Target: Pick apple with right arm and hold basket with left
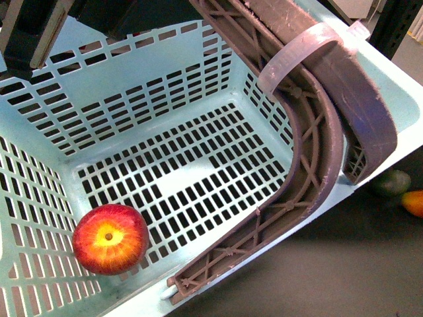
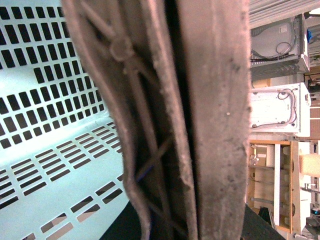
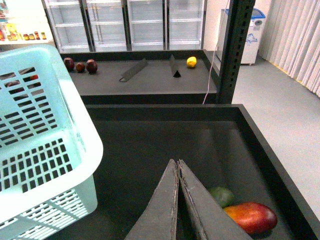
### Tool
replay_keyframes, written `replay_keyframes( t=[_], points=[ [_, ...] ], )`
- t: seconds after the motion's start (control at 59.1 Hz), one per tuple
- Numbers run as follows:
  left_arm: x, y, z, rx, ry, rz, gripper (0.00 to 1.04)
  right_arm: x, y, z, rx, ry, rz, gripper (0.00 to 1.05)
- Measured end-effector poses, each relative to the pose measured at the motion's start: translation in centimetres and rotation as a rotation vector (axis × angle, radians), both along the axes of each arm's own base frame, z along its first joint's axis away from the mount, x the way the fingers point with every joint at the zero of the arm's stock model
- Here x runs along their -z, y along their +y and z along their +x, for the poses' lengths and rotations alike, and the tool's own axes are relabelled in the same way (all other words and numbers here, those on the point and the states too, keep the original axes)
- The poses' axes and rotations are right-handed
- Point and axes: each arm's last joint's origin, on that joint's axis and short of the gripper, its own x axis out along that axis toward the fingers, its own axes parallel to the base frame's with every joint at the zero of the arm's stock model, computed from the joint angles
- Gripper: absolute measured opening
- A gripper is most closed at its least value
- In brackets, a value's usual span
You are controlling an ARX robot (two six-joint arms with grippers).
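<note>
The red apple (image 1: 110, 238) with yellow-orange streaks lies inside the light aqua basket (image 1: 165, 119), in its near left corner on the slotted floor. The basket's brown ribbed handle (image 1: 310, 152) curves over its right side. My left gripper is shut on that handle (image 2: 200, 120), which fills the left wrist view; the fingers themselves show only in part, at the bottom. My right gripper (image 3: 177, 162) is shut and empty, hovering over a black bin beside the basket's wall (image 3: 45, 145). The apple does not show in the right wrist view.
A green fruit (image 3: 221, 196) and a red-orange mango-like fruit (image 3: 252, 216) lie in the black bin (image 3: 260, 145); both also show in the front view (image 1: 391, 182), (image 1: 414, 202). A black post (image 3: 235, 45) stands behind. Shelves hold dark fruits (image 3: 80, 65) and a yellow one (image 3: 191, 61).
</note>
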Motion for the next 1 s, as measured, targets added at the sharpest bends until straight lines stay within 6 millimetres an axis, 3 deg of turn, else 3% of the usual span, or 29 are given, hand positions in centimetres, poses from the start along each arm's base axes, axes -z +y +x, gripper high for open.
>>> replay_keyframes(
  t=[0.88,0.998],
  points=[
    [0.0,0.0,0.0,0.001,-0.002,0.002,0.17,0.3,0.0,-2.3,0.001,0.006,0.0,0.02],
    [0.0,0.0,0.0,-0.002,0.002,-0.002,0.17,0.3,0.0,-2.3,0.001,0.005,0.0,0.19]
  ],
)
